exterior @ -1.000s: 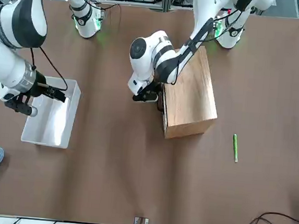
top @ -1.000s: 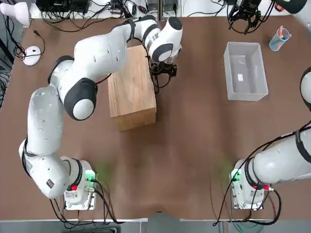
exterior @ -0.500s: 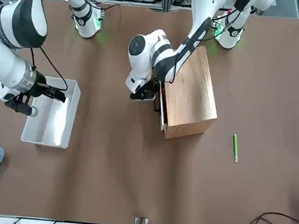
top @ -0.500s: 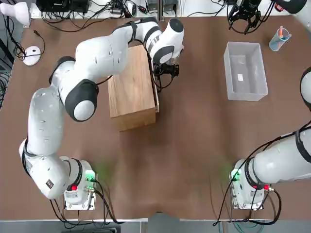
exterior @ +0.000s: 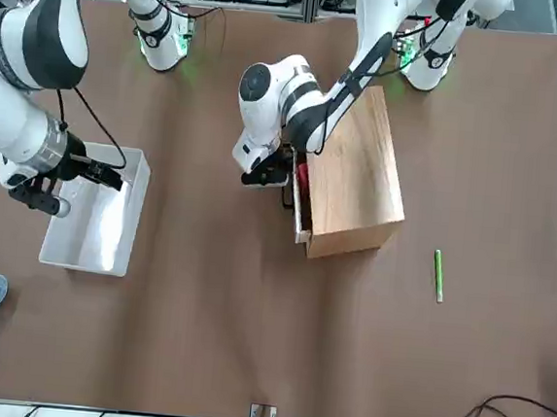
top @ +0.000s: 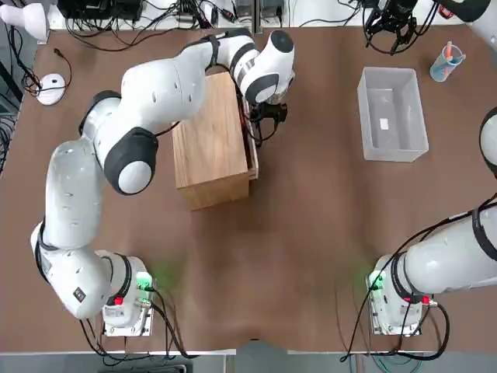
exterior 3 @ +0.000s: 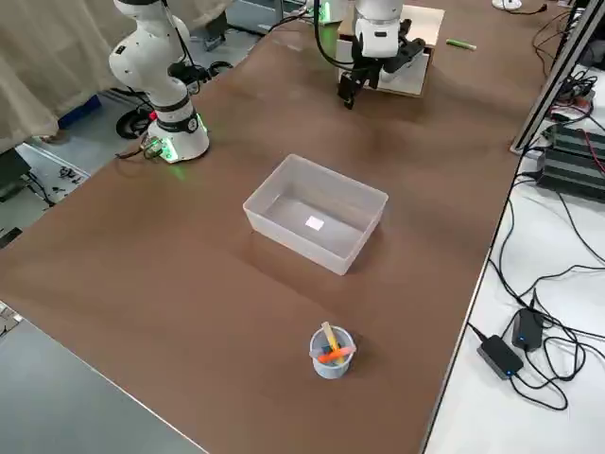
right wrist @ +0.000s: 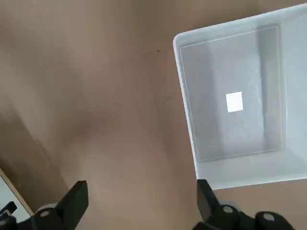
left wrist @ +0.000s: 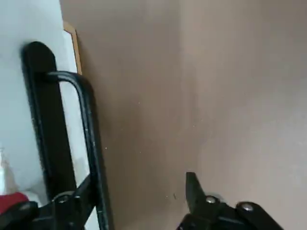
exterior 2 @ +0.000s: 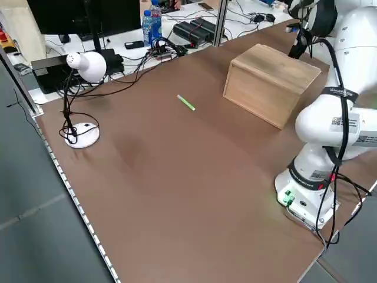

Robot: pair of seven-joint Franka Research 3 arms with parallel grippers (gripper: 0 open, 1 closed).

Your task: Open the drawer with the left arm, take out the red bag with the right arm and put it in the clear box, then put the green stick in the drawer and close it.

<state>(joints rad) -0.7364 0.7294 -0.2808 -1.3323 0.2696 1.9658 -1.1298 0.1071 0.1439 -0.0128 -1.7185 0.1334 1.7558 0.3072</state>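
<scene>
Left pincer hides most of the drawer opening.

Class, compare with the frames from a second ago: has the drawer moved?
Yes. The drawer has slid a little way out of the wooden box, toward the clear box, with the left gripper at its handle.

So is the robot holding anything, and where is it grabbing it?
The left gripper is at the drawer, one finger hooked behind its thin dark handle. The right gripper, open, holds nothing.
</scene>
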